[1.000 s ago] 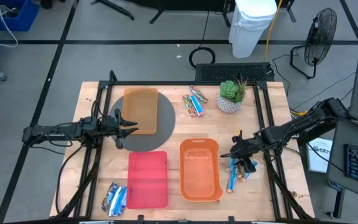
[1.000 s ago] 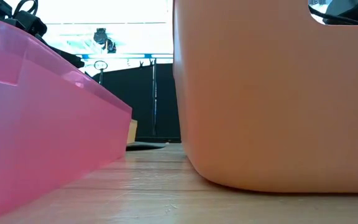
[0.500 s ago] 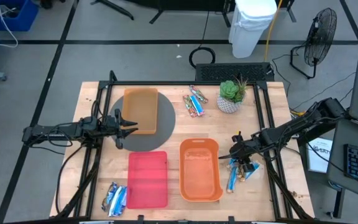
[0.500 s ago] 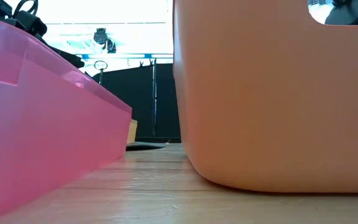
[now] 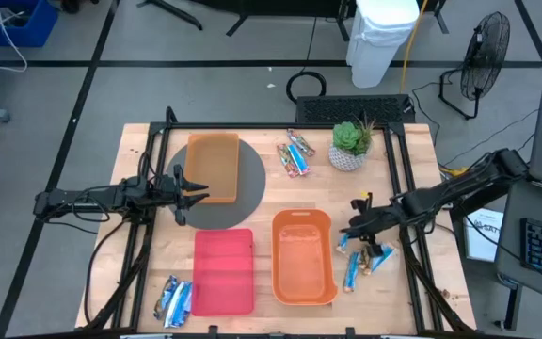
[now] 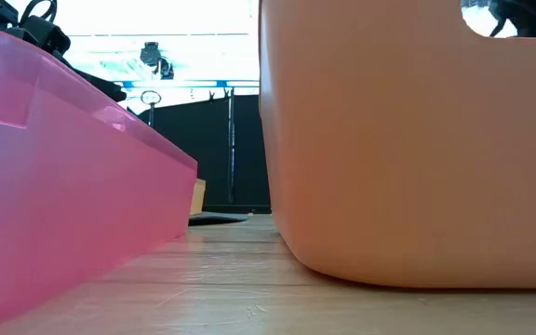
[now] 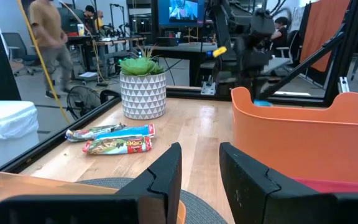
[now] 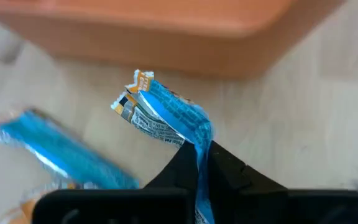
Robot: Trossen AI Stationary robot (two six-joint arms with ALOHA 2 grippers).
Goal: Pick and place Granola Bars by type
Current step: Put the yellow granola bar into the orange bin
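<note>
My right gripper (image 5: 348, 232) is shut on a blue granola bar (image 8: 166, 118), just right of the orange bin (image 5: 302, 256). More blue bars (image 5: 354, 270) lie on the wood beside it; one shows in the right wrist view (image 8: 61, 152). Another group of bars (image 5: 294, 155) lies at the far edge, and a third (image 5: 174, 299) at the near left. My left gripper (image 5: 184, 188) hovers open over the grey round mat (image 5: 247, 193), beside the orange tray (image 5: 213, 168). A red tray (image 5: 224, 271) sits near the front. My right gripper pinches one end of the blue bar (image 8: 199, 146) between its two fingers (image 8: 229, 171). It comes slanting down from the table's right side. The rest of the bar sticks out beyond the fingertips toward the orange bin, its crimped free end (image 8: 135, 87) off the wood.
A potted plant (image 5: 351, 144) stands at the far right of the table. Black frame rails (image 5: 398, 179) run along the table's sides. The low view is filled by the red tray's wall (image 6: 63, 186) and the orange bin's wall (image 6: 408, 149).
My right gripper has shut on a blue bar from the pile right of the orange bin and lifted it slightly off the wood. The other bars of that pile stay on the wood.
</note>
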